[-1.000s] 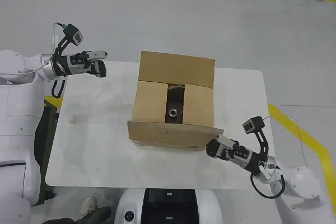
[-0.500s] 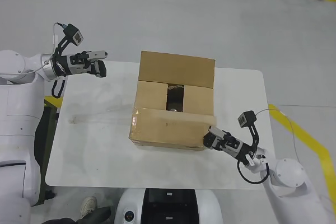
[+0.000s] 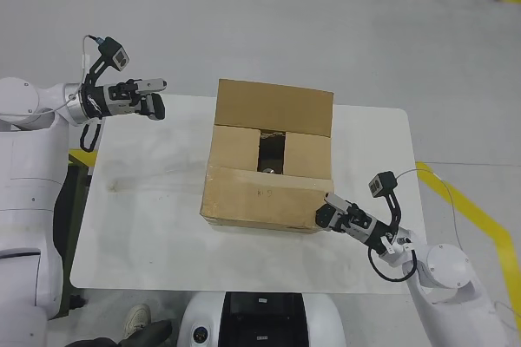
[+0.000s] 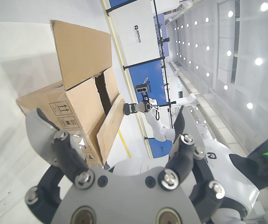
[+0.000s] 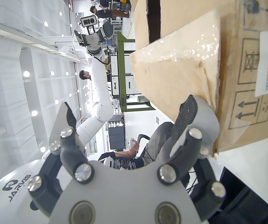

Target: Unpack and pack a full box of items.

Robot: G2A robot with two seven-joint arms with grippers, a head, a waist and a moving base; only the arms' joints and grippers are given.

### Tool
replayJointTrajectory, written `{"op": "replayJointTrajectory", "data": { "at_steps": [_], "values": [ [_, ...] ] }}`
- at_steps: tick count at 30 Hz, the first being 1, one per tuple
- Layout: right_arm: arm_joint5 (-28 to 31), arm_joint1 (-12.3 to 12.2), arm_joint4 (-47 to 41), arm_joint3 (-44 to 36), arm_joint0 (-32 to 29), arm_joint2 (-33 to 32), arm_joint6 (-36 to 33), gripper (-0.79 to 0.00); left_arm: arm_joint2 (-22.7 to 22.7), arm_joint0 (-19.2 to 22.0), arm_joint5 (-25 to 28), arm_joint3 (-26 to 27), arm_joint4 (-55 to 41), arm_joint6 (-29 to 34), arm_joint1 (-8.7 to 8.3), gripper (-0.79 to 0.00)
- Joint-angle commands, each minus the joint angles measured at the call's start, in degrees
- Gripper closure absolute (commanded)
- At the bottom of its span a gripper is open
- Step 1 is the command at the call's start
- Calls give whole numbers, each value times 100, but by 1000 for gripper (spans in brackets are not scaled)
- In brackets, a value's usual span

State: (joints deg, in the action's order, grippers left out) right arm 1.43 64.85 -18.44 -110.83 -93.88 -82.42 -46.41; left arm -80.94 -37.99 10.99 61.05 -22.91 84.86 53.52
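Note:
A brown cardboard box (image 3: pixel 269 178) stands in the middle of the white table (image 3: pixel 148 225). Its two side flaps lie inward with a dark gap (image 3: pixel 271 152) between them. The far flap (image 3: pixel 273 102) is spread outward. The near flap (image 3: pixel 260 184) is raised and leans over the top. My right gripper (image 3: pixel 328 215) is at the box's near right corner, open, with one finger (image 5: pixel 189 113) against the near flap (image 5: pixel 175 75). My left gripper (image 3: pixel 158 95) hangs open and empty over the table's far left corner, apart from the box (image 4: pixel 82 54).
Bare table lies left of the box and along its near edge. Yellow floor tape (image 3: pixel 473 217) runs past the table's right side. In the left wrist view the right gripper (image 4: pixel 126 109) shows beyond the raised flap.
The near flap, spread outward a second ago, has been lifted and tipped toward the box top. My right gripper moved in against it. The left arm has not moved.

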Motion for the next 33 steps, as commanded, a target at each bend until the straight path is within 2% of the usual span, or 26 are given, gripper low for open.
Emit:
{"op": "replayJointTrajectory", "data": {
  "at_steps": [1, 10, 12, 14, 17, 23, 27, 33],
  "values": [
    [0, 0, 0, 0, 0, 0, 0, -785, 0, 0, 0, 0, 0, 0, 0, -785],
    [0, 0, 0, 0, 0, 0, 0, -785, 9, -20, -8, 14, 1, -41, 2, -785],
    [0, 0, 0, 0, 0, 0, 0, -785, 165, -148, -96, 127, 81, -329, 31, -785],
    [0, 0, 0, 0, 0, 0, 0, -785, 358, -136, -11, 222, 846, -986, 35, -785],
    [0, 0, 0, 0, 0, 0, 0, -785, 708, -135, 98, 232, 1149, -1598, 119, -785],
    [0, 0, 0, 0, 0, 0, 0, -785, 1472, 280, 257, -357, 1383, -2125, 354, -785],
    [0, 0, 0, 0, 0, 0, 0, -785, 1937, 667, 738, -796, 1831, -2602, 522, -785],
    [0, 0, 0, 0, 0, 0, 0, -785, 2415, 1098, 1043, -1421, 1629, -2712, 791, -785]
  ]
}}
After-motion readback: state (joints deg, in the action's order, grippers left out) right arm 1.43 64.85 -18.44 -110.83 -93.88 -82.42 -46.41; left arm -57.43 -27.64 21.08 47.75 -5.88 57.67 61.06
